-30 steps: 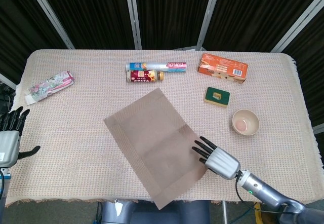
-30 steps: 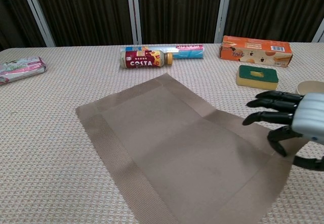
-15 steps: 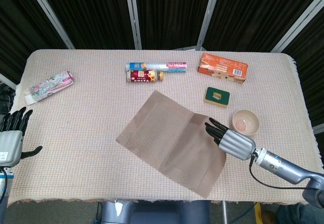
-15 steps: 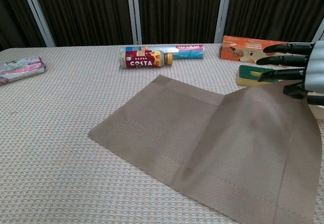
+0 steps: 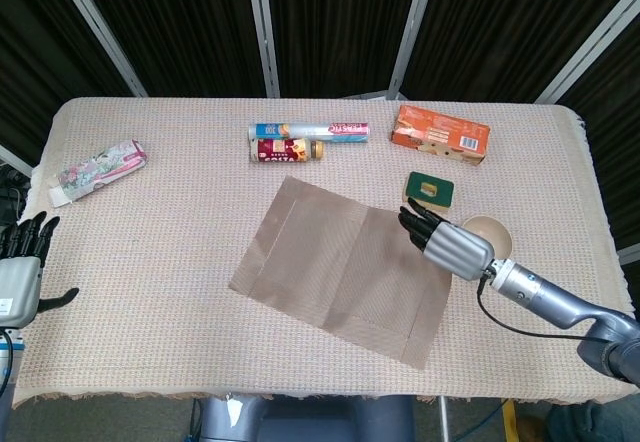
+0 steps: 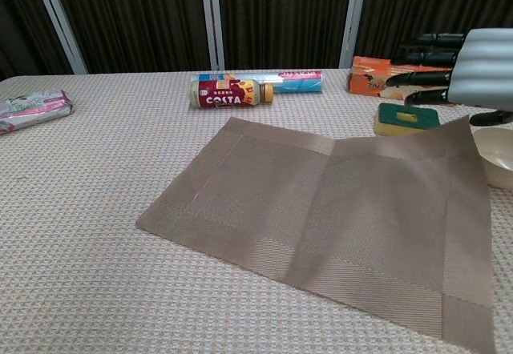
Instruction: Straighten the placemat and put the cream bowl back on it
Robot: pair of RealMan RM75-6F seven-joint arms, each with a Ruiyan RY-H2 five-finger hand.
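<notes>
The brown placemat (image 5: pixel 340 272) (image 6: pixel 337 202) lies at the table's middle, still slightly skewed, its far right corner lifted off the cloth. My right hand (image 5: pixel 445 244) (image 6: pixel 473 70) holds that raised corner, fingers stretched out to the left above the mat. The cream bowl (image 5: pixel 490 234) (image 6: pixel 498 155) stands on the tablecloth just right of the mat, partly hidden behind the hand in the head view. At the left table edge my left hand (image 5: pixel 20 272) hangs with fingers apart and holds nothing; the chest view does not show it.
A green sponge (image 5: pixel 429 191) (image 6: pixel 407 118) lies just beyond the held corner, an orange box (image 5: pixel 440 133) (image 6: pixel 405 78) behind it. A Costa bottle (image 5: pixel 285 150) (image 6: pixel 227 94) and a blue tube (image 5: pixel 310 131) lie at the back centre. A floral pack (image 5: pixel 98 171) (image 6: pixel 32 108) sits far left.
My right hand has carried the mat's corner away from the front edge toward the bowl, turning the mat from a diamond to nearly square with the table. The left hand stayed put.
</notes>
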